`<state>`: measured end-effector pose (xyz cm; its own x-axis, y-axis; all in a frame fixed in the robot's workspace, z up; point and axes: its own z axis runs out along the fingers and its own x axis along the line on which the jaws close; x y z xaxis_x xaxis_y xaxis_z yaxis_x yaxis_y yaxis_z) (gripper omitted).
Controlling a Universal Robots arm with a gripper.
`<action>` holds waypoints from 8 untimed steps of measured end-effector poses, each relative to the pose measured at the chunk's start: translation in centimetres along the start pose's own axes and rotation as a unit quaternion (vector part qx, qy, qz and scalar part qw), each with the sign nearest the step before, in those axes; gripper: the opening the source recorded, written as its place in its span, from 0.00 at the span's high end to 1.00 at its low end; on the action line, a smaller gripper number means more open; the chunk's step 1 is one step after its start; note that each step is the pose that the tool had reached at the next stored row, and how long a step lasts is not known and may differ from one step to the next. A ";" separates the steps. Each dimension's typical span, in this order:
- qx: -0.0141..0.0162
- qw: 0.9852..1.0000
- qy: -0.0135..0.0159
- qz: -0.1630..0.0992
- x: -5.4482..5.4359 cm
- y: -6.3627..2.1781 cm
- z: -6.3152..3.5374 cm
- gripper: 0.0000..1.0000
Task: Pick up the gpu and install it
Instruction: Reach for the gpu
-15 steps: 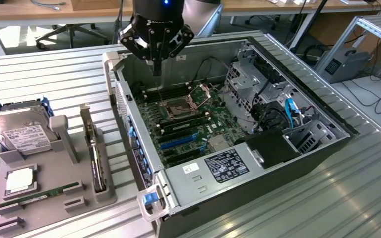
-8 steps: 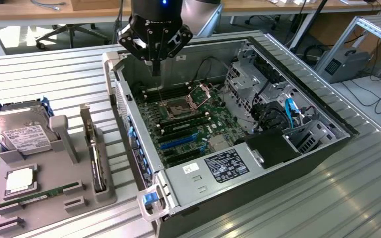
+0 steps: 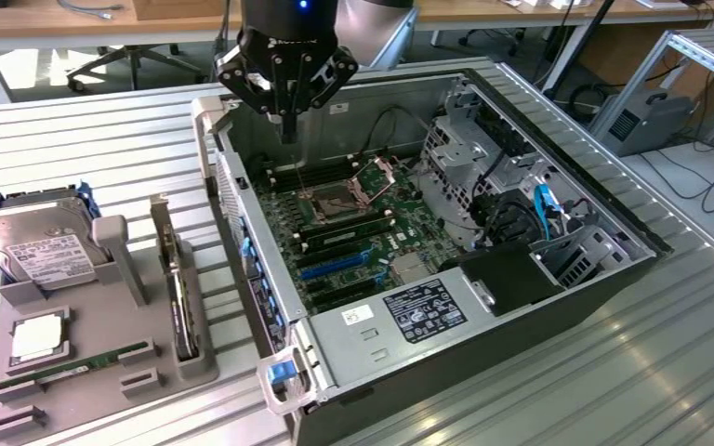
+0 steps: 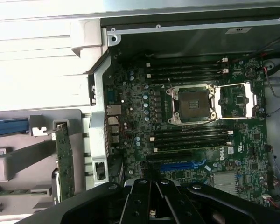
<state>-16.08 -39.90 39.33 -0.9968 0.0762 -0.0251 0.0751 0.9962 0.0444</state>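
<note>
One gpu (image 3: 181, 297), untouched. Stands on edge in slot of grey tray (image 3: 85, 413), just beside open computer case (image 3: 370, 321), on exterior view's left. Thin profile; green circuit board shows in wrist view (image 4: 64, 161), metal bracket at one end. Hard drive (image 3: 37, 249) in same tray. Gripper (image 3: 287, 133) hangs over motherboard (image 3: 363, 232) inside case, well apart from gpu. Jaws closed together, nothing held, nothing touched.

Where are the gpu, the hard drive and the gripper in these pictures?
gpu (image 4: 64, 158): wrist view, on its green circuit board.
hard drive (image 3: 47, 255): exterior view, on its white label.
gripper (image 3: 286, 130): exterior view, at its shut fingertips.
</note>
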 end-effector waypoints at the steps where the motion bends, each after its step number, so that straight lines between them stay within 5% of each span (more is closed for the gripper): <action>1: 0.000 1.000 0.000 0.000 0.0 0.00 0.00 0.89; 8: 0.000 1.000 0.000 0.000 0.4 -0.03 -0.01 0.89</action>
<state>-16.46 -39.90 39.33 -0.9968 0.0762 -0.0251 0.0751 0.9962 0.0444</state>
